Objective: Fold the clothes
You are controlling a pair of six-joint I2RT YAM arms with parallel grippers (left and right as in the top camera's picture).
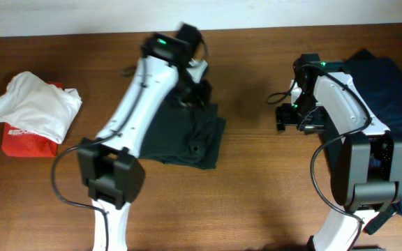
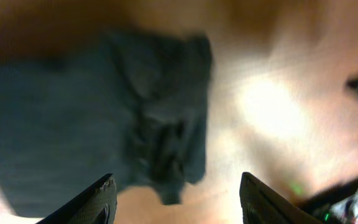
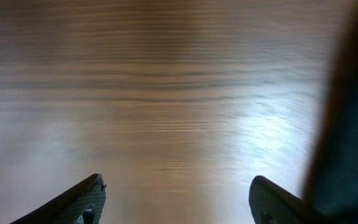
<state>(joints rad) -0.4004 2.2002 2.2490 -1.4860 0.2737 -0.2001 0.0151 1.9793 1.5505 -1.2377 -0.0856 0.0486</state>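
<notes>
The dark garment (image 1: 194,139) lies on the table (image 1: 257,188) directly under the left gripper (image 1: 195,87). It is mostly flat, but the side toward the right arm is bunched into wrinkles and the corner there looks doubled over. The left gripper hangs above this wrinkled edge with its two fingers wide apart and nothing between them; its wrist picture is blurred, so fine creases cannot be read. The right gripper (image 1: 288,115) is also spread and empty, and below it there is only bare wood, well apart from the dark garment. To do the fold well, I think the left gripper should come down on the outer edge of the bunched part and pinch one layer only, not the whole heap. The cloth is thin and limp, so a pull that is too quick will probably drag the whole piece instead of turning it over — the right gripper could pin or lift the near corner at the same moment to keep the edge straight. Behind the right gripper, on its outer side, a blue garment (image 1: 396,77) waits, partly under the right arm. Far beyond the left arm's outer side a white cloth (image 1: 37,104) rests on a red item (image 1: 19,143). Neither stands in the way; only the left arm itself covers part of the dark garment from above.
</notes>
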